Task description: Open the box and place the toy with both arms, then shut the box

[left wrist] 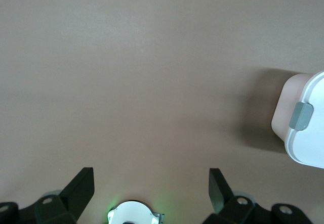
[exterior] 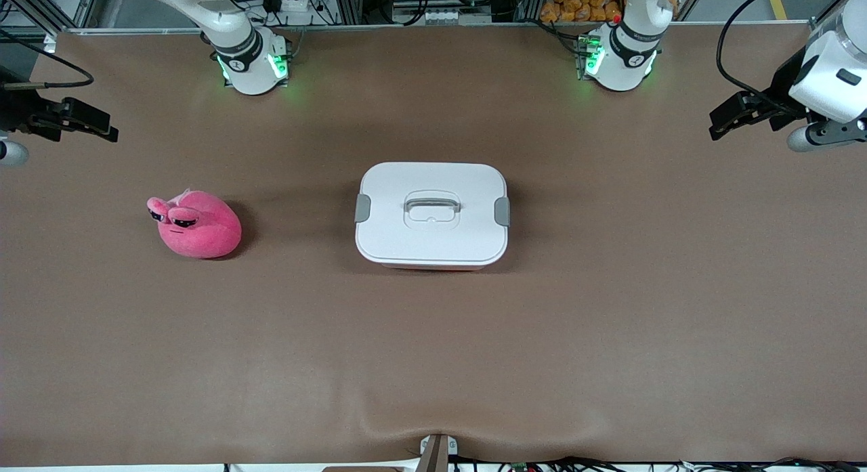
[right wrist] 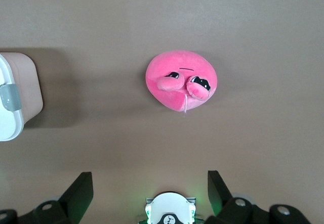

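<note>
Front view: the box (exterior: 432,213) sits mid-table (exterior: 609,323) with its white lid (exterior: 433,187) on and both grey clips (exterior: 362,208) in place. The toy (exterior: 196,224) lies well apart from it, toward the right arm's end. The left pincer (exterior: 735,116) and the right pincer (exterior: 81,120) hang over the table's ends.

Left wrist view: the left pincer (left wrist: 152,186) is spread wide, holding nothing, over bare table (left wrist: 126,82); a corner of the box (left wrist: 304,123) shows.

Right wrist view: the right pincer (right wrist: 150,186) gapes wide and empty, with the toy (right wrist: 181,80) and the box (right wrist: 17,100) below.
</note>
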